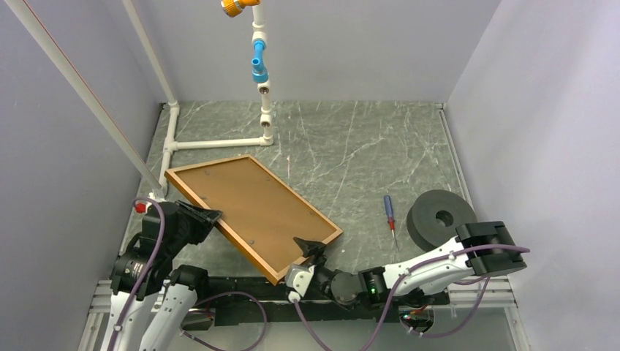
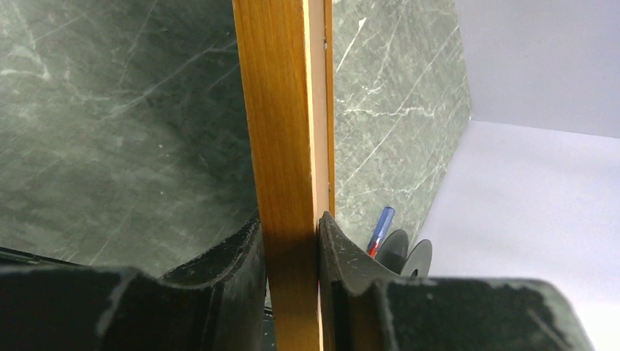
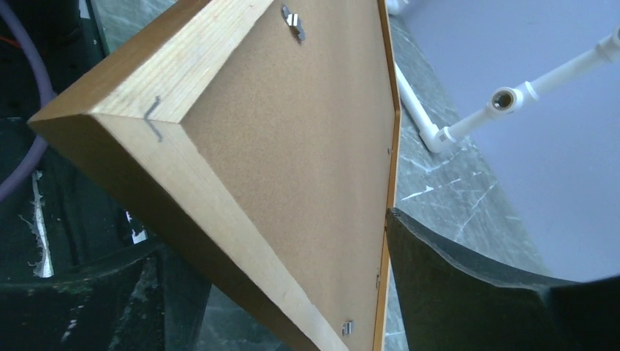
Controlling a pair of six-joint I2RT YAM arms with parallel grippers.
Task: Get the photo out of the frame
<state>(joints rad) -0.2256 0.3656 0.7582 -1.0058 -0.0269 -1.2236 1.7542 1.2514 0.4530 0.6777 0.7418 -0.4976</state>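
Note:
The frame (image 1: 296, 194) is held tilted above the table, back side up, so its brown backing board (image 1: 252, 212) faces me. The photo is hidden under the board. My left gripper (image 1: 212, 216) is shut on the frame's left edge; in the left wrist view both fingers press the wooden rail (image 2: 281, 146) at the gripper (image 2: 290, 223). My right gripper (image 1: 311, 252) is at the near right corner. In the right wrist view part of the frame lies between its spread jaws (image 3: 274, 234). The right finger (image 3: 453, 292) touches the frame's edge and the left finger stands apart. Small metal clips (image 3: 294, 20) hold the board.
A white pipe structure (image 1: 219, 143) with a blue valve (image 1: 259, 66) stands at the back left. A blue-handled screwdriver (image 1: 390, 212) and a black disc (image 1: 439, 217) lie to the right. Grey walls close in the left, the right and the back.

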